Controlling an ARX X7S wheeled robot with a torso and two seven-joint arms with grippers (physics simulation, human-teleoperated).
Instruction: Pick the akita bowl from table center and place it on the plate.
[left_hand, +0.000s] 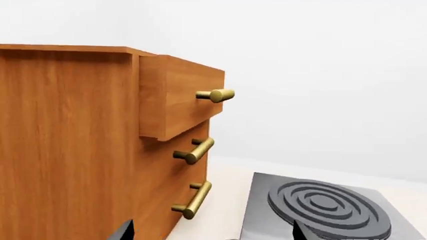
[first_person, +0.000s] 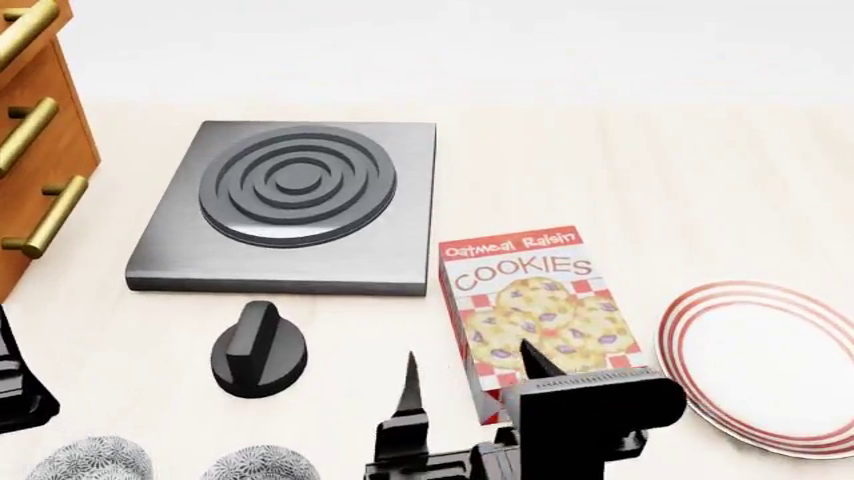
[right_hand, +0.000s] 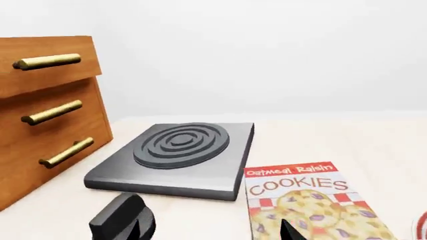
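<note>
Two alike speckled grey-and-white akita bowls sit at the near edge of the head view, one (first_person: 91, 462) at the left and one (first_person: 260, 464) nearer the middle, both cut off by the frame. The plate (first_person: 767, 362), white with red rings, lies at the right. My right gripper (first_person: 470, 380) hovers open over the table between the nearer bowl and the plate, holding nothing; in its wrist view the right gripper (right_hand: 212, 231) points between the black knob and the cookie box. My left gripper (left_hand: 210, 232) is open and empty, facing the cabinet and stove.
A wooden drawer cabinet (first_person: 40, 150) with brass handles stands at the far left. A grey stove plate (first_person: 294, 205) lies behind a black knob (first_person: 258, 350). A cookies box (first_person: 541, 310) lies flat between the knob and the plate. My left arm (first_person: 16, 385) shows at the left edge.
</note>
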